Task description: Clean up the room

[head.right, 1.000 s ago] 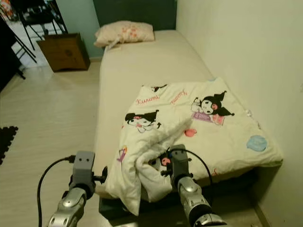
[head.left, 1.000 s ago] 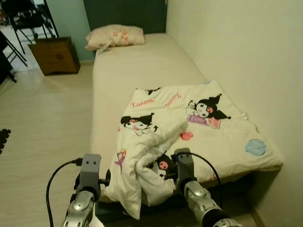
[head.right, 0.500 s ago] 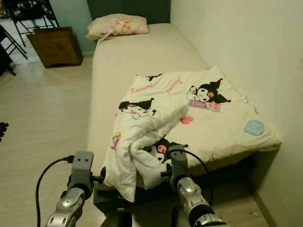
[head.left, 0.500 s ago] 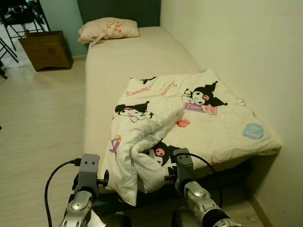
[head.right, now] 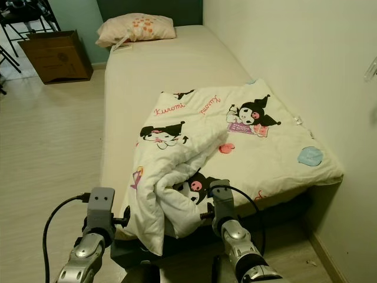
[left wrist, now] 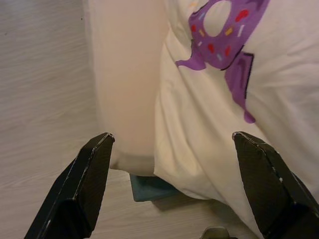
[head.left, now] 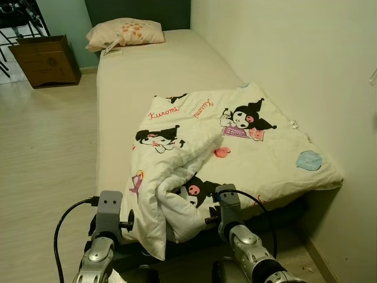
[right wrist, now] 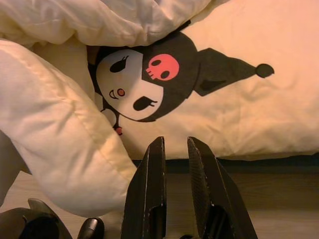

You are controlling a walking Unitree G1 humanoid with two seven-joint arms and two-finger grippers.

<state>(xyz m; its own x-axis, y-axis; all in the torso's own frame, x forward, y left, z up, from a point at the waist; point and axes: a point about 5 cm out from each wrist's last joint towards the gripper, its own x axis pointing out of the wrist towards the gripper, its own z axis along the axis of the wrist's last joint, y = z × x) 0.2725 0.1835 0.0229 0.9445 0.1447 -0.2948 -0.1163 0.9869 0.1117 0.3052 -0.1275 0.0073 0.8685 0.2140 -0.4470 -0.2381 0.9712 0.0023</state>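
At the bed's (head.left: 147,76) foot edge, both arms have come down close to the rumpled quilt (head.left: 194,159), left gripper (left wrist: 169,189) spread wide, right gripper (right wrist: 175,191) nearly closed on nothing, so the straightening remains undone.

Both eye views look forward and down from the head, along the cream single bed (head.left: 153,76) from its foot, sharing the cartoon-printed white quilt (head.right: 235,147) and pale wooden floor (head.left: 41,153). The left wrist view sits close above the bed's edge; the right wrist view faces the quilt's hanging fold (right wrist: 65,144) closely.
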